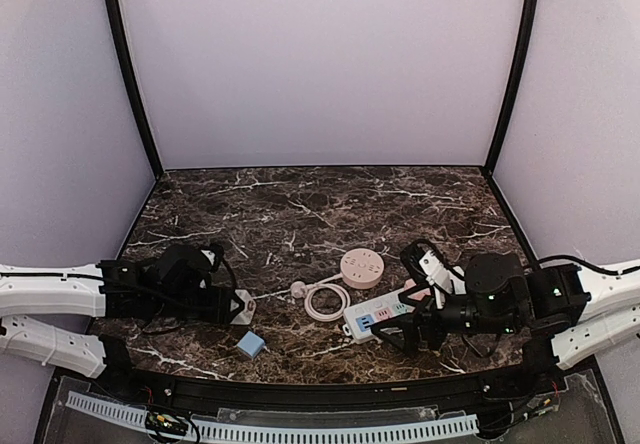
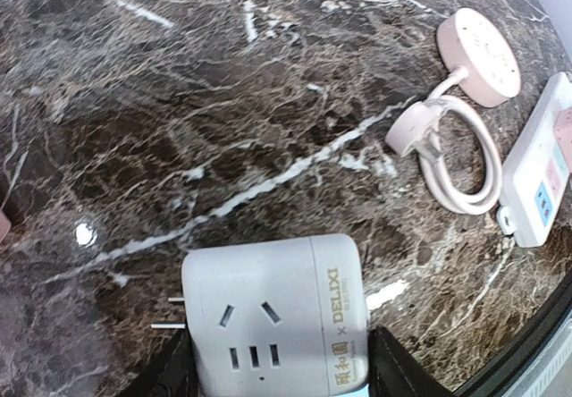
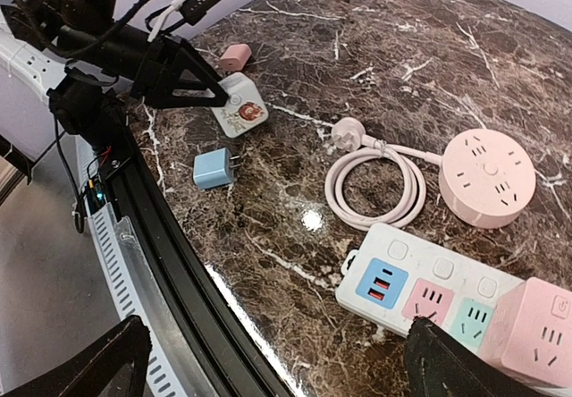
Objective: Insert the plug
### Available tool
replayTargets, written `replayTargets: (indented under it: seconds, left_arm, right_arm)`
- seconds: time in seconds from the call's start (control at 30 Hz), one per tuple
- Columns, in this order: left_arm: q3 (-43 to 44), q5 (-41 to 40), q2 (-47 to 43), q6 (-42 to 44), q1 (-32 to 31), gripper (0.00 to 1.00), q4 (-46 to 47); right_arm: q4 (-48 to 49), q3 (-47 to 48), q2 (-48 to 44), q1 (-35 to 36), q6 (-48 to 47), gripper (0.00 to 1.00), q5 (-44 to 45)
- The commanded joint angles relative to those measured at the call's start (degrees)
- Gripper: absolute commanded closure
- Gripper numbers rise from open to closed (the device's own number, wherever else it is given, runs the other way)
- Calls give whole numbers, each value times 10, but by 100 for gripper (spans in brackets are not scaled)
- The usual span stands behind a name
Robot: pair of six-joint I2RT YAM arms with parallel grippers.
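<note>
Looked across the dark marbled worktop (image 1: 300, 204) from the top view. Found the left gripper (image 1: 228, 306) at about eight o'clock, low over the stone, jaws pinching the white adapter plug (image 2: 273, 312) by its two sides. Saw that plug socket-face up, with two metal prongs pointing to nine o'clock in the left wrist view, well apart from every socket. Could not tell resting on the stone from just lifted.

Noted a small blue charger (image 1: 250, 344) at six o'clock of the adapter, near the front edge, loose and touched by nothing.

Moved right to a coiled white cord (image 1: 327, 304) near the middle. Found its own plug (image 1: 298, 289) lying free at ten o'clock of the coil. Traced the cord to a pink round socket (image 1: 362, 266) at one o'clock of the coil.

Found a white power strip (image 1: 375, 316) at four o'clock of the coil, just beside it, showing blue, pink and green panels. Saw a pink cube (image 3: 536, 330) seated on the strip's right end in the right wrist view.

Ended at the right gripper (image 1: 412, 332), at about four o'clock of the worktop, just beside that end of the strip, jaws spread wide and gripping nothing.
</note>
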Motion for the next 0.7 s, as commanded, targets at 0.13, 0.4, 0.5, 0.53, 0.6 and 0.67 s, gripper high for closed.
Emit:
replayTargets:
  seconds: [0.13,0.4,0.5,0.53,0.6,0.67]
  left_arm:
    - [14,68,36,58,-3,53,180]
    - [21,114,86,90,-3,55,271]
    - [30,136,102,101,-3,55,279]
    - [33,138,108,103,-3,55,284]
    - [38,144,115,103,-3,55,289]
    - [43,144,118,97,-3,56,288]
  right_arm:
    - [66,22,36,5,-83,1,-17]
    - [66,83,102,6,-141,1,39]
    - [72,92,115,6,-180,1,46]
    - [79,92,117,5,-200,1,34]
    - [96,85,117,6,-242,1,7]
    - [108,78,116,6,-273,1,14]
